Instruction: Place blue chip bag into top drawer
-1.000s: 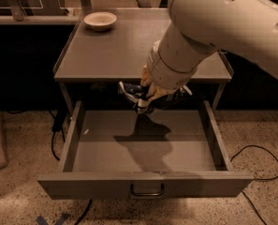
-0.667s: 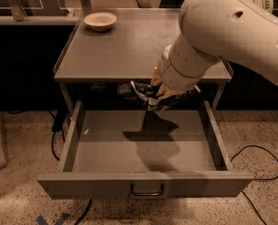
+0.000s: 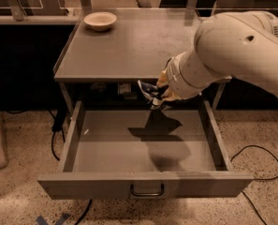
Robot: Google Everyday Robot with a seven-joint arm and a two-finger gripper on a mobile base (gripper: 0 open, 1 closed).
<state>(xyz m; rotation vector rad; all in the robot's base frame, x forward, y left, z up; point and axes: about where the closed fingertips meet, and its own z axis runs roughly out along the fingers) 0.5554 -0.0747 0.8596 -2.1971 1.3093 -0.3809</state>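
The top drawer point(image 3: 143, 184) stands pulled wide open, its grey floor bare, with a small curved handle at the centre of its front panel. My gripper point(image 3: 161, 96) hangs above the back of the drawer, just under the front edge of the grey tabletop. It is shut on the blue chip bag point(image 3: 149, 93), a crinkled dark blue foil bag with white print. The bag sticks out to the left of the gripper and hangs in the air over the drawer. Its shadow falls on the drawer floor.
A white bowl point(image 3: 100, 20) sits at the far left of the grey tabletop point(image 3: 129, 46). My large white arm point(image 3: 237, 50) reaches in from the right. Cables point(image 3: 265, 165) lie on the speckled floor at right and left. A bin stands at the left edge.
The arm and gripper have moved to the right and slightly down with the bag still held. The shadow on the drawer floor has moved right too.
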